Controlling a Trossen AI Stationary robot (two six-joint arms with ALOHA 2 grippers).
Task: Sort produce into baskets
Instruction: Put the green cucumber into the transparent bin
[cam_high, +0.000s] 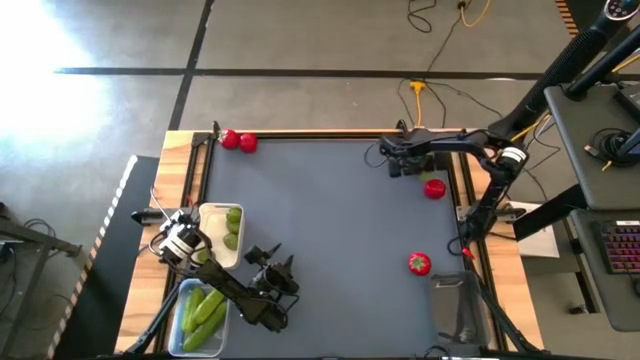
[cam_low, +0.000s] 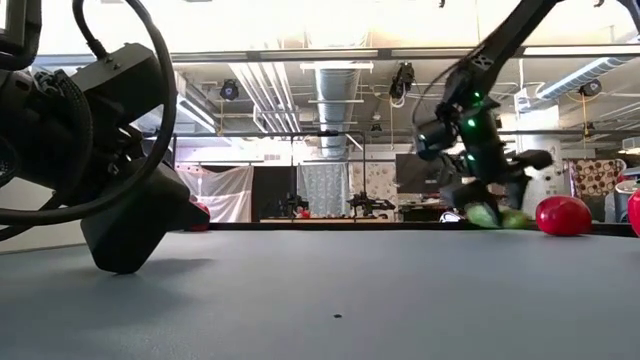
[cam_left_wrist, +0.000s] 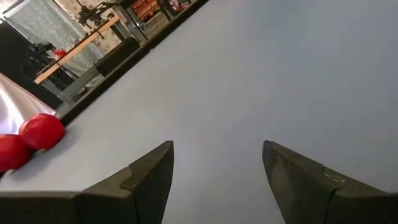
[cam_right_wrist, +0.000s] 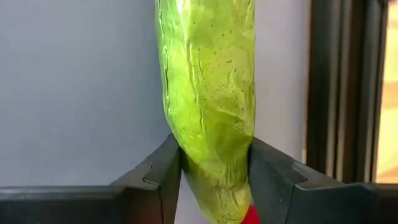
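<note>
My right gripper (cam_right_wrist: 211, 165) is pinching a long green cucumber (cam_right_wrist: 208, 93) near one of its ends, my two dark fingers (cam_right_wrist: 155, 171) pressing against its bumpy skin from both sides, so they are spread only as wide as the piece is thick. The rest of the cucumber is sticking out ahead of my fingers over the grey table (cam_high: 330, 220), close to the table's black edge rail. From above, this gripper (cam_high: 397, 160) is sitting at the far right part of the table, with one red tomato (cam_high: 434, 188) just beside it and another red tomato (cam_high: 419, 263) lying nearer the front on the same side. In the low view the cucumber (cam_low: 490, 215) is showing under my right arm, close to the table top, though I cannot tell whether it is touching. My left gripper (cam_left_wrist: 217, 168) is hanging with its fingers (cam_left_wrist: 152, 171) spread wide apart and gripping nothing, only bare table showing between them. From above it (cam_high: 275, 270) is sitting at the front left, beside the white tray (cam_high: 212, 212) holding limes (cam_high: 232, 228) and the clear tub (cam_high: 181, 330) holding more cucumbers (cam_high: 204, 310). Two more red tomatoes (cam_high: 239, 141) are lying touching each other at the far left corner
</note>
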